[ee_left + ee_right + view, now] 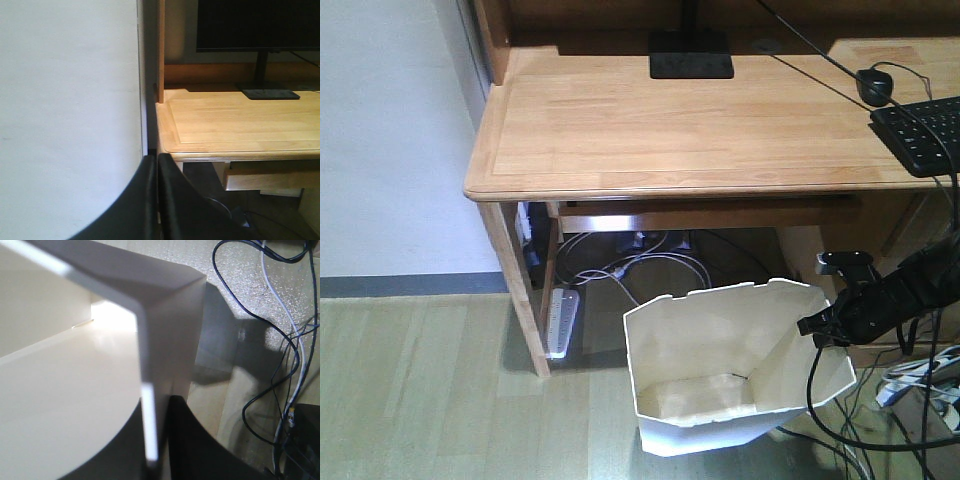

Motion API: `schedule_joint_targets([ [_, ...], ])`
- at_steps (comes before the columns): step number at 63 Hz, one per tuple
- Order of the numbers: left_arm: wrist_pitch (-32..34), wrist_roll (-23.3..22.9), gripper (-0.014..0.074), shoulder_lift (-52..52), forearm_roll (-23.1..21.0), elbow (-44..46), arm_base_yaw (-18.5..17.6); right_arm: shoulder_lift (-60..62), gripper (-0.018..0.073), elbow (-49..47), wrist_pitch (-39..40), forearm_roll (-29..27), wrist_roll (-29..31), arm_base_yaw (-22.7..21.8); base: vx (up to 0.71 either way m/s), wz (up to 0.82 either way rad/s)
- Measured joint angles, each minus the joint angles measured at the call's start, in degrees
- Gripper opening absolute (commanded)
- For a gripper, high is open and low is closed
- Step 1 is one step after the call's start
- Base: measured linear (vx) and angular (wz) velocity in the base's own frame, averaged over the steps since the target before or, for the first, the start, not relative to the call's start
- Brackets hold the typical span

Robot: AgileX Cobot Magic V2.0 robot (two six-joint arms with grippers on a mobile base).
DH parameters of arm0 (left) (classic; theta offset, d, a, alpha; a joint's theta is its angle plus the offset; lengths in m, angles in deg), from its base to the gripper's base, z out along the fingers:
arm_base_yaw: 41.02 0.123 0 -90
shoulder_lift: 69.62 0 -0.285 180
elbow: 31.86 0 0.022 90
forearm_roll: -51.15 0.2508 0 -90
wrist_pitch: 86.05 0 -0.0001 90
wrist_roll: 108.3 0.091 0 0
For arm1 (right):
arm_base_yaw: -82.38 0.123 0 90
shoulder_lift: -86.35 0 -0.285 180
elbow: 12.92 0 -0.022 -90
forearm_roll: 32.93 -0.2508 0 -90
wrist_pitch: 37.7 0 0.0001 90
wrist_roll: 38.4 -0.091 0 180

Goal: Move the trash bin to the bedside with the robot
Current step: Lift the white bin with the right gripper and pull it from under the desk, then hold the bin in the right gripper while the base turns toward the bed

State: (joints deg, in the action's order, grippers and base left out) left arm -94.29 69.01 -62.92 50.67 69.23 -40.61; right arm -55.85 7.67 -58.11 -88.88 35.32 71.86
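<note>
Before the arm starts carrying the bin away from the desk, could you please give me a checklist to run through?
1. Grip: right gripper, jaws clamped on the trash bin rim: ok.
2. Bin level: it looks tilted: not ok.
3. Floor path: cables lie beside the bin: not ok.
4. Left gripper: jaws shut, holding nothing: ok.
5. Destination: the bedside is in no view: cannot tell.

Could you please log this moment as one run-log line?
right gripper: shut on white thin-walled plastic trash bin rim | left gripper: shut, empty | bed: unseen
</note>
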Motion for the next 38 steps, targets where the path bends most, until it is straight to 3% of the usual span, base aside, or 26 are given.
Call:
schedule_joint_targets([
  [38,0.00,0.00,-0.0006,0.00,0.00,0.00,0.00,0.00,-0.0006,0.00,0.02,0.00,0.00,0.00,-0.04,0.33],
])
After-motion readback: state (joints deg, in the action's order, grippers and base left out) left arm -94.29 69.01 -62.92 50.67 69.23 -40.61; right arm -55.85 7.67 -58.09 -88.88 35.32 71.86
